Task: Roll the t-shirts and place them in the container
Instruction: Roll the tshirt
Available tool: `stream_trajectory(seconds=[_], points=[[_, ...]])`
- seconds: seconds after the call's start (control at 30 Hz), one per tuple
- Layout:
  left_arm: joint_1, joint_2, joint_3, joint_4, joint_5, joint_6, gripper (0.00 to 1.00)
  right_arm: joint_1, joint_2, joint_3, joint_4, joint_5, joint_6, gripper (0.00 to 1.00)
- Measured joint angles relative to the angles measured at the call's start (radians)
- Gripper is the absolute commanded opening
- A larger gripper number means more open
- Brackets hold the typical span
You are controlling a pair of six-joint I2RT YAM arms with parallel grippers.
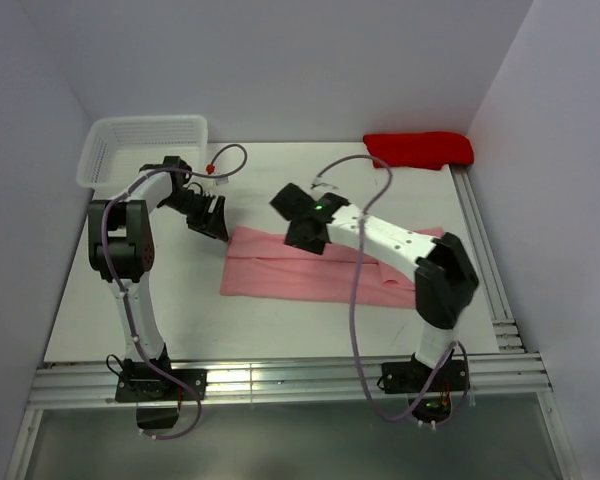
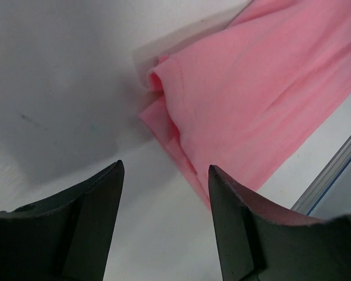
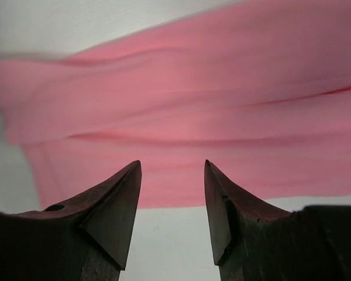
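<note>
Table [image 1: 180, 300]: the white work surface I am viewing from above; everything else is placed against the t-shirt lying on it.

T-shirt [image 1: 310, 275] [image 2: 251, 99] [image 3: 193, 99]: salmon-pink, folded into a long flat band across the middle of the table, with creases running along its length. In the left wrist view its layered corner shows several stacked edges.

Right arm [image 1: 400, 245]: reaches from its base across the right-hand part of the t-shirt and hides some of the fabric there.

Left arm [image 1: 120, 245]: stands off the t-shirt's left end, bent over towards it.

Basket [image 1: 145, 150]: white mesh, beyond the t-shirt's left end, well apart from it.

Red cloth [image 1: 420, 150]: bunched, beyond the t-shirt's right end, well apart from it.

Right gripper [image 1: 298, 222] [image 3: 172, 167]: poised above the t-shirt's far edge, around mid-band. I see its fingers spread, nothing between them; fabric fills the wrist view ahead of the tips.

Left gripper [image 1: 212, 220] [image 2: 164, 170]: just beside the t-shirt's far left corner. Its fingers stand wide apart and hold nothing; the folded corner lies just ahead of the tips.
</note>
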State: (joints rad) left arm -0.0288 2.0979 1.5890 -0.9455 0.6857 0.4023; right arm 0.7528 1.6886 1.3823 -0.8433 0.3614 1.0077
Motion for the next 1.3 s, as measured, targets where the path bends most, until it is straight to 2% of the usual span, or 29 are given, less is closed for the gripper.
stream_trajectory(seconds=[0.17,0.37,0.73,1.2,1.27,1.3], points=[[-0.011,0.055,0.025,0.018,0.025,-0.029,0.66,0.173,0.261,0.302,0.006,-0.025,0.062,0.52],[-0.013,0.074,0.034,0.034,0.047,-0.054,0.66,0.283,0.47,0.527,0.011,-0.07,0.098,0.52],[-0.024,0.092,0.033,0.052,0.119,-0.058,0.66,0.331,0.632,0.607,0.028,-0.121,0.135,0.51],[-0.033,0.092,-0.003,0.122,0.16,-0.134,0.61,0.364,0.695,0.66,-0.018,-0.11,0.156,0.52],[-0.033,0.092,-0.007,0.129,0.165,-0.138,0.59,0.37,0.7,0.665,-0.029,-0.105,0.157,0.48],[-0.033,0.092,-0.01,0.132,0.167,-0.139,0.58,0.373,0.702,0.666,-0.034,-0.098,0.159,0.4]])
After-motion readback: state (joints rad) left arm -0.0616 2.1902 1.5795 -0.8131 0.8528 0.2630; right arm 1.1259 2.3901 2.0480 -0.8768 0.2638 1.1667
